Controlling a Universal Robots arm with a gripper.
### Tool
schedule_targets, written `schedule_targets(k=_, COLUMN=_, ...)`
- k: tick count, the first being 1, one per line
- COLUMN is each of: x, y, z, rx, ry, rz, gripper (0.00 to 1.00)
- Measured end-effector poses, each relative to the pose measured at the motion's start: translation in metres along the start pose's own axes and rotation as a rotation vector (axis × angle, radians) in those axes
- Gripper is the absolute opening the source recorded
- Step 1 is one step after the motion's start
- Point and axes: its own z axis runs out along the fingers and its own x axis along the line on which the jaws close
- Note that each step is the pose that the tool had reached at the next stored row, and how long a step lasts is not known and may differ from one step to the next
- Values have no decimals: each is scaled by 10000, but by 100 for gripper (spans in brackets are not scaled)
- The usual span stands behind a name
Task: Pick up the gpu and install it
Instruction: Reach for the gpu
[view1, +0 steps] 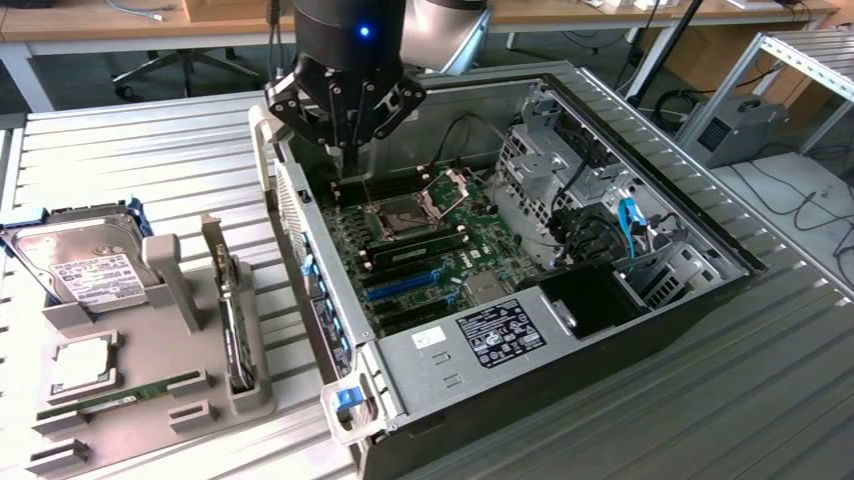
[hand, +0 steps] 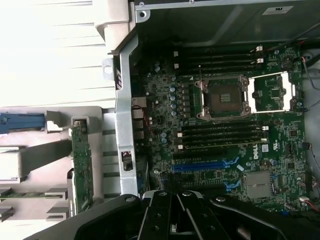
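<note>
You have nothing of the task done yet. The gpu (view1: 236, 325) stands on its edge in a slot of the grey holder tray (view1: 134, 425), on the exterior view's left, just beside the open computer case (view1: 296, 240) and not yet picked up. The hard drive (view1: 87, 265) lies in the same tray, farther back and further to that left. On the motherboard (view1: 454, 250) the blue expansion slot (view1: 407, 285) is bare, with no card seated in it. Both the pick and the install are left to do.

Your arm comes down from above, pointing nearly straight down. The gripper (view1: 343, 165) hangs over the left side of the case, above the motherboard's left edge near the end of the blue slot. It is well apart from the gpu, which sits nearer the camera and outside the case wall. The jaws are closed together on nothing and touch neither the board nor the case, as far as you can tell. In the wrist view the gpu (hand: 80, 165) shows as a narrow strip in its slot, off to the side of the gripper and outside the case wall.
</note>
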Motion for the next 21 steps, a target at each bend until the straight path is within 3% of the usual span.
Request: schedule_targets(k=21, x=82, y=-19, z=10, rx=16, ry=-1, rz=-2, gripper=11)
